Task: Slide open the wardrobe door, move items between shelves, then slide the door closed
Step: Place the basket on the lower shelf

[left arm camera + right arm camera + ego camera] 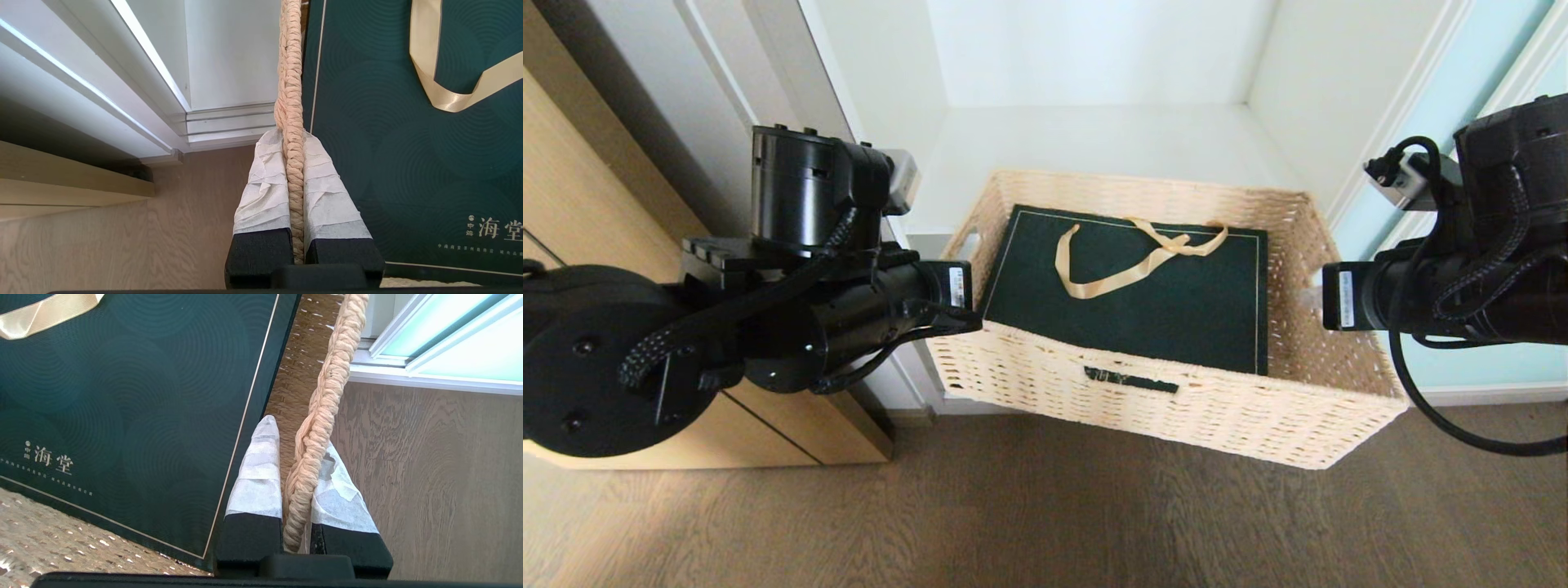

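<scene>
Wicker basket (1160, 408) rims pinched by left pincer (291, 139) and right pincer (292, 433), fingertips hidden overhead.

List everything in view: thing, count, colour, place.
wicker basket: one, tan, held over the floor before the open wardrobe.
gift bag: one, dark green with gold ribbon handle, flat inside the basket.
shelf: one, white, behind the basket.
sliding door: one, pale blue-green, at right.
wood cabinet: one, light, at left.
floor: brown wood-grain.
left gripper: shut on the basket's left rim.
right gripper: shut on its right rim.
</scene>
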{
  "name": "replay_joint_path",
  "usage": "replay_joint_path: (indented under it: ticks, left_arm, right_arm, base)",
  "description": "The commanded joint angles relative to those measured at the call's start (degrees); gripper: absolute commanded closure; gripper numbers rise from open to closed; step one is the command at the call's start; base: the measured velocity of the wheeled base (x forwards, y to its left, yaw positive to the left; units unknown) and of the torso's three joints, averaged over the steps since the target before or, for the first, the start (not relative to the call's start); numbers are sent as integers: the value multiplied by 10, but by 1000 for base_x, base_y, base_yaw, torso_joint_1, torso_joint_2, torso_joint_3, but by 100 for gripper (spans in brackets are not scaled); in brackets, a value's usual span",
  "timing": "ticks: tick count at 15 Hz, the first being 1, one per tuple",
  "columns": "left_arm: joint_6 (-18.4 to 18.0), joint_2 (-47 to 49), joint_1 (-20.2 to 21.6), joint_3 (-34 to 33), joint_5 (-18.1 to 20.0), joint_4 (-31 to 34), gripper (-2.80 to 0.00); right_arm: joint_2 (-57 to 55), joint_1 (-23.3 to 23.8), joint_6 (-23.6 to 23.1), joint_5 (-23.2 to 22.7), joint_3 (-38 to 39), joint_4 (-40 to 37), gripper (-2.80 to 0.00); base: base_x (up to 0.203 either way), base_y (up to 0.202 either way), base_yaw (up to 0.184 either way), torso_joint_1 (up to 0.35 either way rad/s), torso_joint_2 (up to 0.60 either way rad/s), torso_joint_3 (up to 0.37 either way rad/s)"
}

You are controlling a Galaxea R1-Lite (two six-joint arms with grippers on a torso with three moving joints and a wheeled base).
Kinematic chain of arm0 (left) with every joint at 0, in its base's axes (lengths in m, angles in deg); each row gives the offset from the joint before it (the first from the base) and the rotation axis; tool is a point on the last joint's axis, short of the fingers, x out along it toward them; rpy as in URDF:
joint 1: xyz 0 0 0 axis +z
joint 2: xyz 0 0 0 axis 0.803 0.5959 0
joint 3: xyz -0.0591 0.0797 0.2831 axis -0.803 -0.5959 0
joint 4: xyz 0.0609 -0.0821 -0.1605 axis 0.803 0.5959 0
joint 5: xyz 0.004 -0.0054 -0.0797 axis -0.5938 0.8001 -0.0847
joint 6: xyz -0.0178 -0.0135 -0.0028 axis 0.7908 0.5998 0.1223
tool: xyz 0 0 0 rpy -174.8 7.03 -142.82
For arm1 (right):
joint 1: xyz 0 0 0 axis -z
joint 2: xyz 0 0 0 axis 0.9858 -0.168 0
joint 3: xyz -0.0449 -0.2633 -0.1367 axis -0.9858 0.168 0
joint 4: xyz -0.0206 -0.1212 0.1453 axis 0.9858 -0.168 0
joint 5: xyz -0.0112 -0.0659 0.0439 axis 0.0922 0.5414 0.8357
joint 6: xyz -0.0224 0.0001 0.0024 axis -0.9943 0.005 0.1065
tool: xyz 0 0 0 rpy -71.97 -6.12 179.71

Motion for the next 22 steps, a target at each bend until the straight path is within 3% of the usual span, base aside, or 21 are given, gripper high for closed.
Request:
replay_joint_path:
  ticks: [1,15,22]
  left_arm:
    - [2,2,0,2,-2,-1,0]
    - [1,-7,2,-24,-10,-13,0]
    - [2,-9,0,-32,-9,-13,0]
  right_arm:
    - [3,-1,0,0,2,-1,0]
    - [-8,-18,1,7,3,0,0]
    - [2,-21,-1,14,18,0,0]
  base:
    - [0,0,0,0,0,0]
    - [0,0,0,0,0,0]
    - [0,0,0,2,3,-161]
